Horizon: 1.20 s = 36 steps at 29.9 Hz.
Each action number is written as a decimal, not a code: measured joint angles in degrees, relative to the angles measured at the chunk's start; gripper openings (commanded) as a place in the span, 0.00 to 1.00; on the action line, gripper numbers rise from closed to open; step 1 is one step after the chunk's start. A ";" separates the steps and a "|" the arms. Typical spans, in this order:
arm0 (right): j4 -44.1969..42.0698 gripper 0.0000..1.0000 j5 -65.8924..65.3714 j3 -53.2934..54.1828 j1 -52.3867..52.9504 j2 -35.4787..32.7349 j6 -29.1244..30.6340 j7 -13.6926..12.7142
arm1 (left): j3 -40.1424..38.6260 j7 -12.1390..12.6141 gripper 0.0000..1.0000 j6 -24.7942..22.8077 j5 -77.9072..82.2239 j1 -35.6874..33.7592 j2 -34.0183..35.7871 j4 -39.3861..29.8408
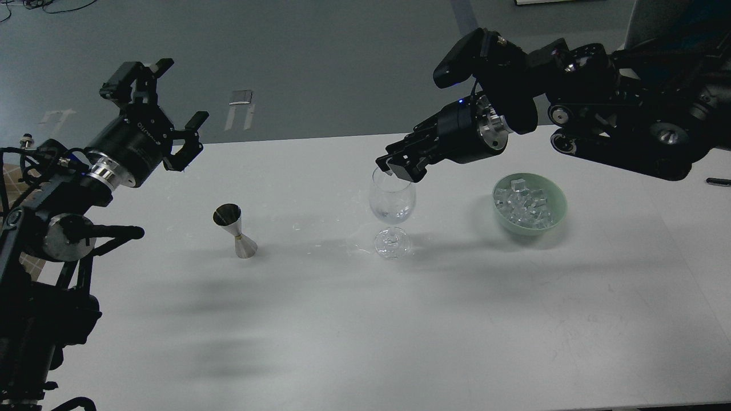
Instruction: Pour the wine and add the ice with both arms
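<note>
Two black arms hang over a white desk (320, 331), and the wine glass (392, 208) stands in the middle of it. The right fingers (398, 166) sit right over the rim of the glass, on its bowl side. They look close together, but they are too dark to tell if they pinch an ice cube. The ice (526, 206) fills a green bowl (557, 197) well to the right of the glass. A little clear wine seems to lie at the bottom of the glass, so the pouring looks done. A small metal cup (235, 228) stands upright to the left of the glass, and it looks empty. The left fingers (171, 100) are spread apart, holding nothing, high up and far to the left of the glass. No cube shows clearly inside the glass, so I think adding the ice is still left to do.
</note>
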 measured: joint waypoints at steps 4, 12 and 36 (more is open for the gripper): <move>-0.03 0.43 0.09 0.00 0.00 0.04 0.03 -0.02 | -0.03 0.00 0.98 0.00 0.00 -0.06 0.09 0.01; 0.11 0.47 1.24 0.00 0.00 0.04 0.24 0.07 | -0.04 0.00 0.98 0.00 -0.08 -0.05 0.20 0.01; -20.75 1.00 51.82 42.25 -28.39 2.52 -2.93 -1.66 | -0.01 -2.21 0.98 -4.17 -0.77 -0.61 0.26 4.05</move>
